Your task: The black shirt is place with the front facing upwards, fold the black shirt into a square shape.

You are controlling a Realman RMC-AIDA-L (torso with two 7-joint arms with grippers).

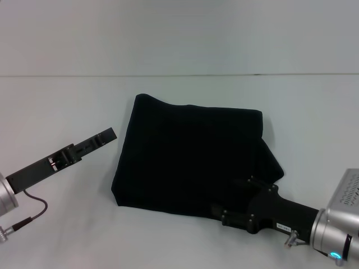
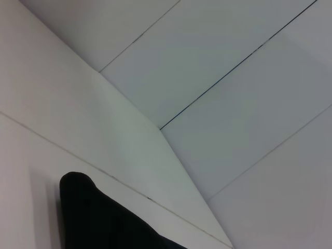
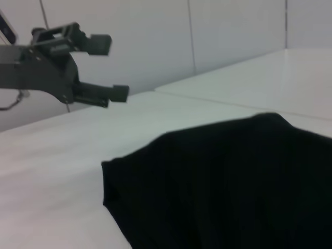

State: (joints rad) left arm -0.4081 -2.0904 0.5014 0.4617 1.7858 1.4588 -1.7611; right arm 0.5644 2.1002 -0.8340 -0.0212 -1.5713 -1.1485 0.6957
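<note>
White tabletop filled the head view, with a thin seam crossing it at the far side. On it, near the middle, the black shirt lay already folded into a rough rectangle, no print showing, with a loose flap bulging out on its right edge. The left gripper hung off the shirt's left side, apart from the cloth and carrying nothing. The right gripper sat at the near right corner of the shirt, low against the fabric; its fingers stood open and held no cloth.

From the left wrist, only a rounded corner of the shirt showed against the table and wall panels.

From the right wrist, the shirt spread close in front, and beyond it the left gripper showed its two fingers spread apart, empty.

My judgement: if the right gripper pulls away with a fold snagged, the near corner could drag open, and the right-hand flap would leave the shape uneven.
</note>
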